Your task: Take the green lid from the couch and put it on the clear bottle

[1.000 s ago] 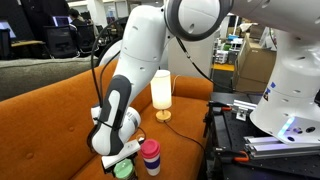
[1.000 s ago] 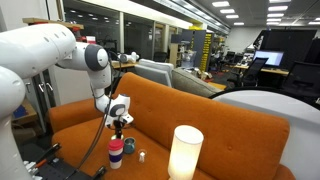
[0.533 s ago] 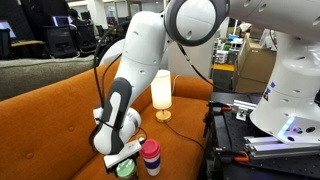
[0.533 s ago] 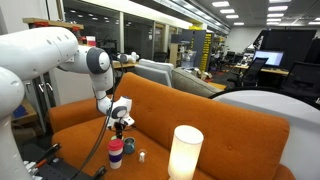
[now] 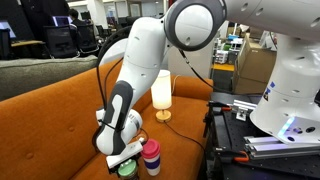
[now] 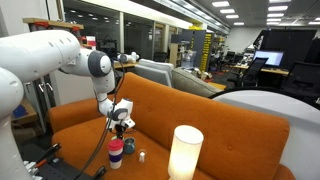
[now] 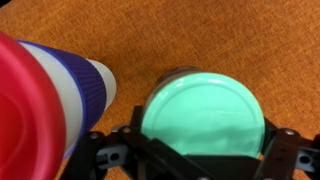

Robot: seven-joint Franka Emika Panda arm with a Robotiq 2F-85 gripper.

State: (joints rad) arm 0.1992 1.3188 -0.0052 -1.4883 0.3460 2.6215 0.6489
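Above the couch (image 7: 230, 40) seat, beside the pink bottle (image 7: 40, 100), the hand (image 7: 200, 145) is open around the green lid (image 7: 200, 112).

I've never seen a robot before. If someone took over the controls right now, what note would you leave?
Gripper: open around the green lid, low over the couch.
Clear bottle: only its greyish rim shows past the lid, beside the pink bottle.
Done: lid off the couch, resting on the bottle's mouth.
Left: whether it is seated cannot be told; probably press it down, back away.
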